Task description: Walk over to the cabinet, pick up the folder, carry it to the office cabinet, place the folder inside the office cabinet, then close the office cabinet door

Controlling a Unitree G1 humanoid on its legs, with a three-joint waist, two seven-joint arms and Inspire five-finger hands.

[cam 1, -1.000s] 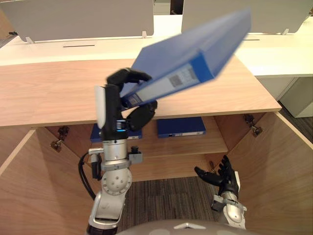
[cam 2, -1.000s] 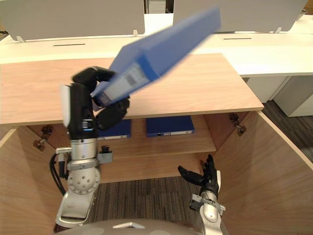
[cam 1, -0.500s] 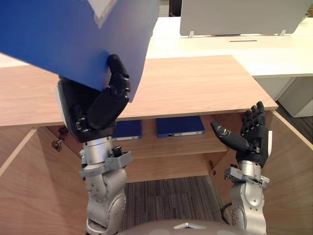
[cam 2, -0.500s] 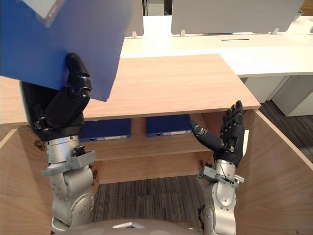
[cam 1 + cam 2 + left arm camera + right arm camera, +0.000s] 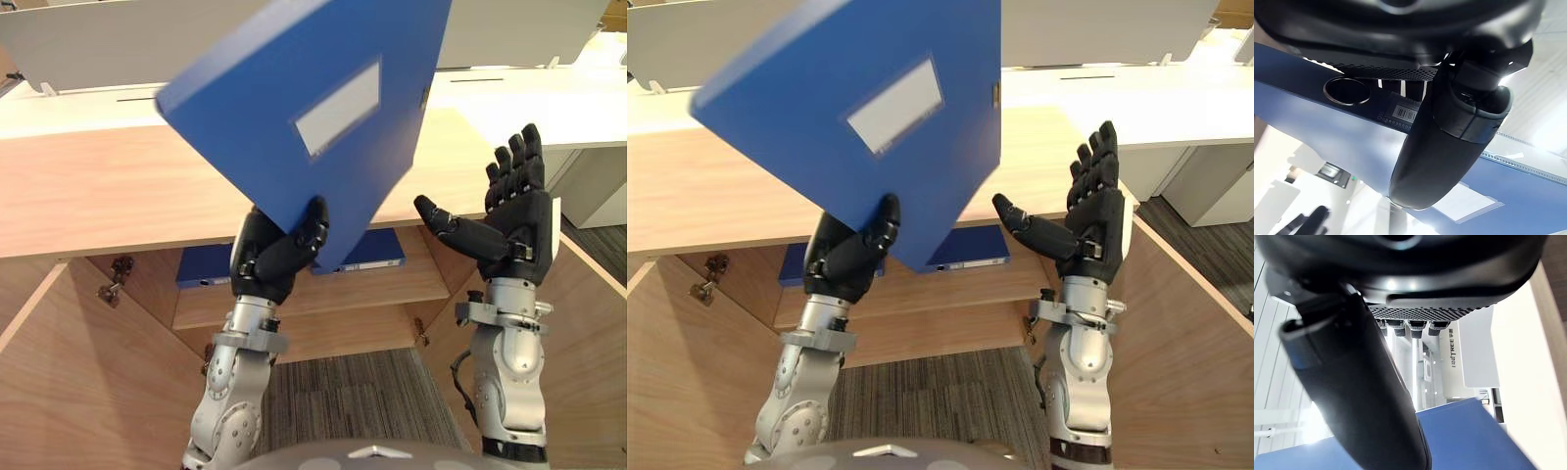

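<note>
**Get a second hand on the folder before you lower it**

Your left hand (image 5: 274, 257) pinches the blue folder (image 5: 313, 117) by its lower corner alone, with the thumb on the front face and the fingers behind. The folder stands tilted in the air over the front edge of the cabinet top (image 5: 98, 186). That is a thin hold on a broad, top-heavy thing, and it looks likely to swing or slip.

Your right hand (image 5: 505, 220) is spread, fingers straight up and palm turned to the folder. It is just beside the folder's right edge and not touching it. Bring that palm against the free edge first, then tip the folder flat and ease it under the cabinet top toward the shelf (image 5: 431, 284). The doors (image 5: 588, 333) stand wide, so the opening is free. Aim for the bare right end of the shelf, beside the two other folders (image 5: 367, 253) lying there.

Half a second ago the folder was high at the far left. It has since swung to the middle, with its label now facing you, and your left hand has come inward with it. Your right hand has risen from shelf height to the level of the cabinet top and closed in on the folder. A second ago it hung well below the cabinet top.
</note>
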